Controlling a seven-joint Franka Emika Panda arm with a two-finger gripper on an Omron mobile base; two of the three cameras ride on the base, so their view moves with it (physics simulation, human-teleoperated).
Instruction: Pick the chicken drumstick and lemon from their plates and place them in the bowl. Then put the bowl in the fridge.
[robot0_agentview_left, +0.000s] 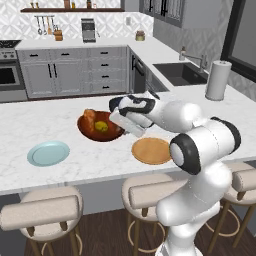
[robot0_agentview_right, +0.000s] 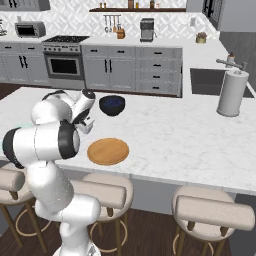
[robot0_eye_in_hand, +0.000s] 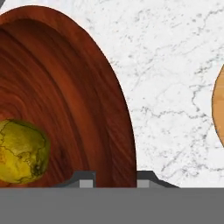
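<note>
The reddish-brown bowl (robot0_agentview_left: 85, 131) sits on the marble island and holds the orange-brown chicken drumstick (robot0_agentview_left: 90, 117) and the yellow-green lemon (robot0_agentview_left: 101, 126). In the hand view the lemon (robot0_eye_in_hand: 22, 151) lies low in the bowl (robot0_eye_in_hand: 87, 87). My gripper (robot0_eye_in_hand: 115, 179) is at the bowl's right rim (robot0_agentview_left: 120, 128), shut on it, with one fingertip (robot0_eye_in_hand: 86, 179) inside the wall and the other outside. Both plates are bare: the pale blue one (robot0_agentview_left: 48, 153) left of the bowl and the tan one (robot0_agentview_left: 151, 150) to its right. The fridge is out of view.
A dark navy bowl (robot0_agentview_right: 111, 105) stands further back on the island, beyond the tan plate (robot0_agentview_right: 108, 151). A paper towel roll (robot0_agentview_left: 218, 80) stands near the sink (robot0_agentview_left: 180, 73). Padded stools (robot0_agentview_left: 42, 210) line the island's near edge.
</note>
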